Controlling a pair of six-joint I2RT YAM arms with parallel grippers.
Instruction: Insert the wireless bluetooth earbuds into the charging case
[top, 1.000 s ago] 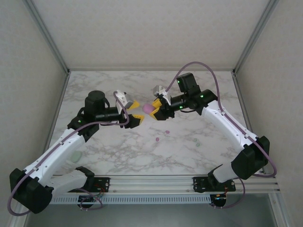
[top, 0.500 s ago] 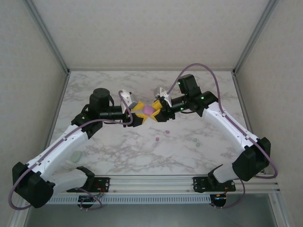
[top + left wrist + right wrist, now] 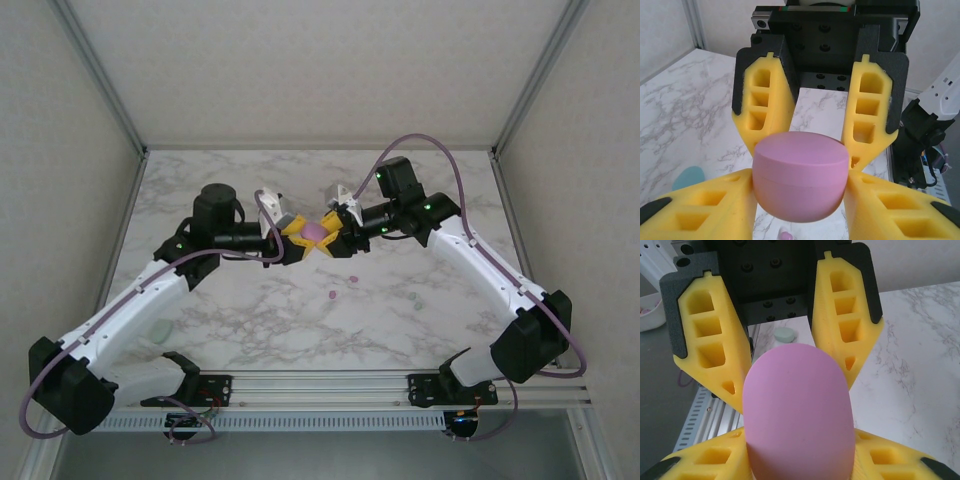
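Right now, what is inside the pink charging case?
Nothing inside shows: the pink charging case is fully closed, gripped between the left end effector and the right end effector. Whatever it holds is covered.

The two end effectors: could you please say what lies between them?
A pink charging case, flanked by the left end effector and right end effector in top view.

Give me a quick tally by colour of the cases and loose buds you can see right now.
Pink-purple case: 1
Pale green case: 1
Teal oval, likely a case: 1
Pink-purple buds: 2
Pale green buds: 2
Total: 7
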